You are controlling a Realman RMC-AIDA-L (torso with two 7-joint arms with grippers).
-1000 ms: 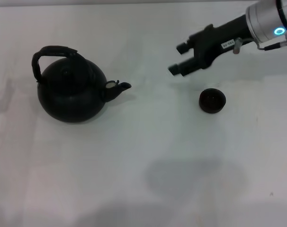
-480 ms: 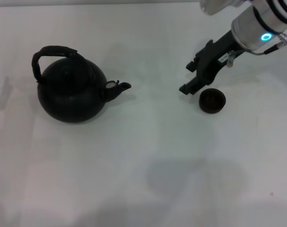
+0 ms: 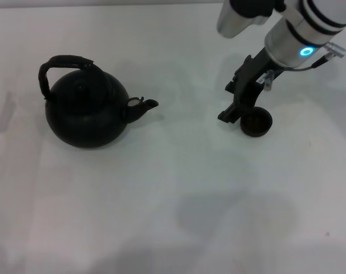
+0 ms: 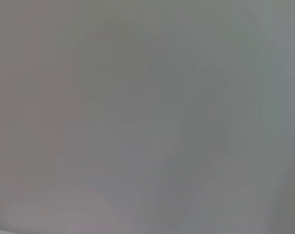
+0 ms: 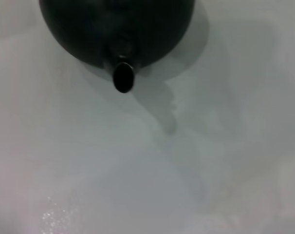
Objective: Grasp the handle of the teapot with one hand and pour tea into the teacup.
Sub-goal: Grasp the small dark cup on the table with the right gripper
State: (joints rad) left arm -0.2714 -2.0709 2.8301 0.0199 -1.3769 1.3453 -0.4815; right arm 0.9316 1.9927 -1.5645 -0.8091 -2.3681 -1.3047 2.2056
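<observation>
The black teapot (image 3: 86, 114) stands at the left of the white table, its spout (image 3: 144, 106) pointing right and its dark arched handle (image 3: 61, 63) upright over the lid. The tiny dark teacup (image 3: 256, 122) sits at the right. My right gripper (image 3: 226, 103) is open and empty, low over the table just left of the teacup, its lower finger close to the cup's rim. The right wrist view shows the teapot (image 5: 118, 24) with its spout (image 5: 123, 78) facing the camera. My left gripper is out of view; its wrist view shows only blank grey.
The white table (image 3: 173, 188) carries only the teapot and the teacup. The right arm's silver forearm (image 3: 298, 34) reaches in from the upper right corner, above the teacup.
My right arm has swung down and a little right. Its open gripper dropped from above and behind the teacup to just beside the cup's left side. Teapot and teacup have not moved.
</observation>
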